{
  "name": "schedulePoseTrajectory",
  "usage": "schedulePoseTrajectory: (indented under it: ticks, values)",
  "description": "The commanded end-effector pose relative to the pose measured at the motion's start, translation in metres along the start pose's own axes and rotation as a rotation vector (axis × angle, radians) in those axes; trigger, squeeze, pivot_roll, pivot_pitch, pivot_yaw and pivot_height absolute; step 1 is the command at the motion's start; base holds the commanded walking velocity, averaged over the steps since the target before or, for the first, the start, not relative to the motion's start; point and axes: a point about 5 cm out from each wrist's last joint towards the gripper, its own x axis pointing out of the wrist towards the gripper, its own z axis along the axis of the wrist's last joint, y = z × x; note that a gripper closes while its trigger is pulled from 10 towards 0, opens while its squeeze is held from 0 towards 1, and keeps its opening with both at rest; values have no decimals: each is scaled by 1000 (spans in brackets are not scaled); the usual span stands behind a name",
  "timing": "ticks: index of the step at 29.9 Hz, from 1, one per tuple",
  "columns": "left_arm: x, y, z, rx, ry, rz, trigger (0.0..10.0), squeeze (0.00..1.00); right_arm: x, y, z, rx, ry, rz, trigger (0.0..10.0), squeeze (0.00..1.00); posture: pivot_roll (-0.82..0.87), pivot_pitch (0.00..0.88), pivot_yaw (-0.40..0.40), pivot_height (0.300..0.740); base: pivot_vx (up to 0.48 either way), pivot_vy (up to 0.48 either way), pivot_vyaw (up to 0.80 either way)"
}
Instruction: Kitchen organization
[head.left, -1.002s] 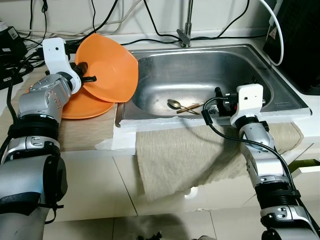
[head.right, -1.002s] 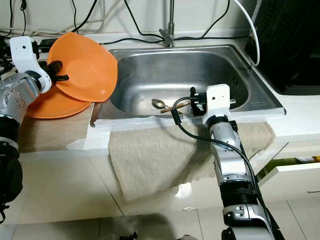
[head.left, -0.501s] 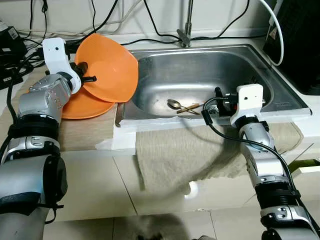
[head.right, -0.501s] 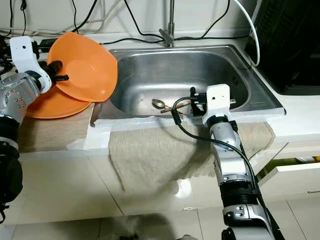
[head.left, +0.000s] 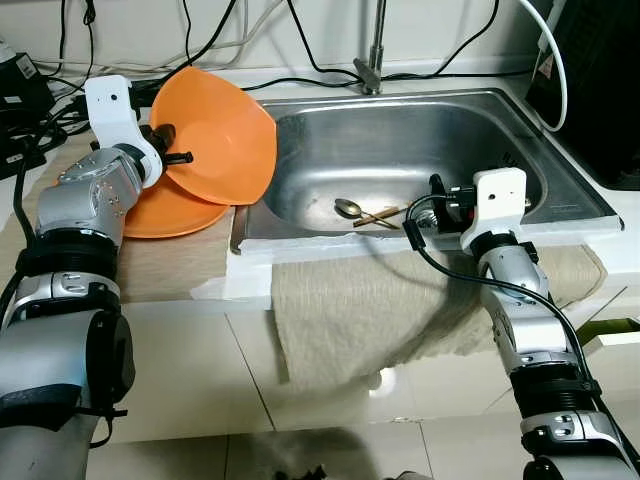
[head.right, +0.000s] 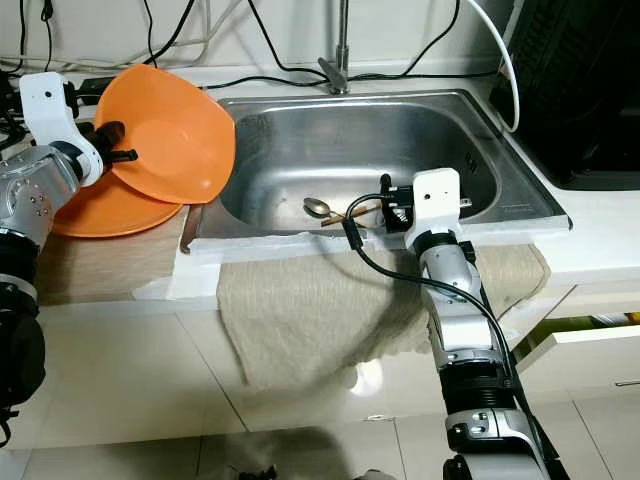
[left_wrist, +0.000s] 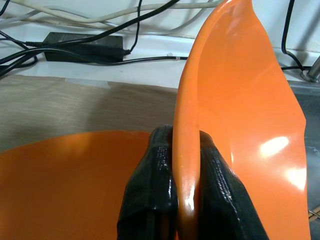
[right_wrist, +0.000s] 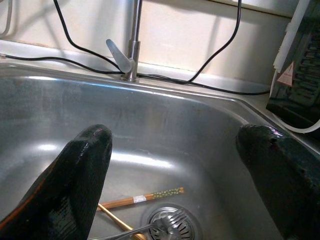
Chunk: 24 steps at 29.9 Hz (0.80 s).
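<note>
Up at the left of the worktop (head.left: 170, 270), an orange bowl (head.left: 222, 135) is held tilted on edge, its rim pinched between the two black fingers (left_wrist: 150, 185) of the left hand (head.left: 168, 145). Its lower edge hangs over a second orange plate (head.left: 165, 212) lying flat on the worktop, and its far edge reaches over the left rim of the steel sink (head.left: 560, 190). On the sink floor, near the drain, a spoon (head.left: 348, 207) and a pair of chopsticks (head.left: 378, 215) are seen lying together. The right hand (right_wrist: 175, 165) is held over the sink's front edge with its fingers spread wide apart and nothing between them. A beige cloth (head.left: 370, 310) is draped over the front edge of the worktop, below the sink. Cables (head.left: 300, 80) are strung along the back wall beside the tap (head.left: 372, 60).
</note>
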Motion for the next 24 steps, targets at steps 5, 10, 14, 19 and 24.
schedulePoseTrajectory:
  ticks: [5,10,14,19,24]
  values:
    - [2,1,-12,17,60,19,0,0,2,-2,0,5,-6,-4,10000,0,-67,0,46,740,0,0,0]
    - [2,0,-11,17,60,20,0,0,4,-2,1,5,-4,-4,10000,0,-76,0,54,740,0,0,0]
    - [3,0,-11,17,60,22,0,0,6,-1,1,5,-3,-3,10000,0,-84,0,55,740,0,0,0]
    - [3,1,-10,17,60,23,0,0,7,0,1,6,-2,-3,10000,0,-84,0,56,740,0,0,0]
    - [3,2,-10,17,60,24,0,0,8,1,2,6,-2,-2,10000,0,-76,0,52,740,0,0,0]
